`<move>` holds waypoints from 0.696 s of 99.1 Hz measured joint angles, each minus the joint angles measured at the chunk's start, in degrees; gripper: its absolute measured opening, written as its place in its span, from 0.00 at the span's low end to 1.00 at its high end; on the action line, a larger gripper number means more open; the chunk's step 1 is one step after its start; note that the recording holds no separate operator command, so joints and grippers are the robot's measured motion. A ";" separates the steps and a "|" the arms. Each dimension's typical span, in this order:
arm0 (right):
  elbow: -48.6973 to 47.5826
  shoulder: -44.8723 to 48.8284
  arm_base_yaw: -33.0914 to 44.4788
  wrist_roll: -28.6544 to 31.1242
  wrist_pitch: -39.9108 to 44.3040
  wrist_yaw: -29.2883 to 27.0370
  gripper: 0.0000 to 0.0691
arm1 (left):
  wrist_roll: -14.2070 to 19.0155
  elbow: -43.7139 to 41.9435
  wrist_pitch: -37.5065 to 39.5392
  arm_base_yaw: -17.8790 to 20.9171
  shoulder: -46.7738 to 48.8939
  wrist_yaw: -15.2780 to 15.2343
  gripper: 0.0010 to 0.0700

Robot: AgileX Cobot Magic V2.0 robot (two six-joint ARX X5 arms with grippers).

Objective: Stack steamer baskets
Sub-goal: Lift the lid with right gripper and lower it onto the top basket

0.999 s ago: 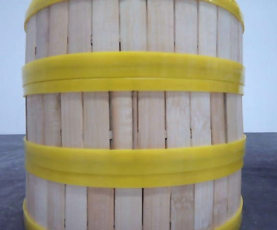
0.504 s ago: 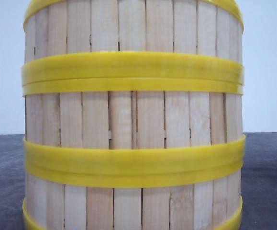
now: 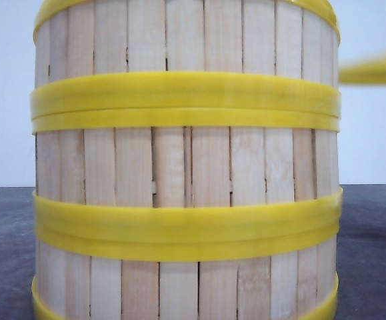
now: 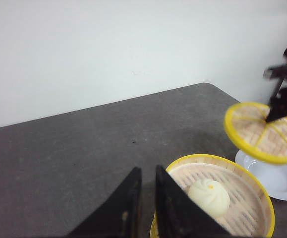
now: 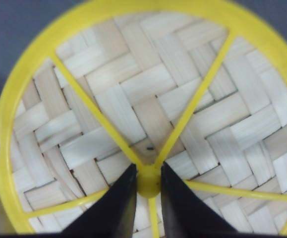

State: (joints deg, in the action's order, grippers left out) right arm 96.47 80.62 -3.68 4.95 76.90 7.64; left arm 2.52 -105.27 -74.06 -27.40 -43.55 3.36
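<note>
Hanging tilted in the air, the lid (image 4: 262, 131) sat right of the open basket (image 4: 217, 198) with its bun (image 4: 209, 197), our right gripper (image 5: 148, 186) pinching its centre knob, our left gripper (image 4: 145, 191) nearly closed, empty.

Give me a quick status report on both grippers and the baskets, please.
Left gripper shut, empty, beside the open top basket holding a bun. Right gripper shut on steamer lid, carried in the air. Nothing blocking the stack.
</note>
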 joint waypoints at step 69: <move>16.37 7.98 -29.77 6.14 0.48 12.15 0.08 | 0.02 0.02 0.63 0.00 0.02 -0.02 0.02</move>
State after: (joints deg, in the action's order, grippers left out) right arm 112.84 88.60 -33.45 11.09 77.38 19.79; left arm 2.55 -105.25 -73.43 -27.40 -43.53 3.33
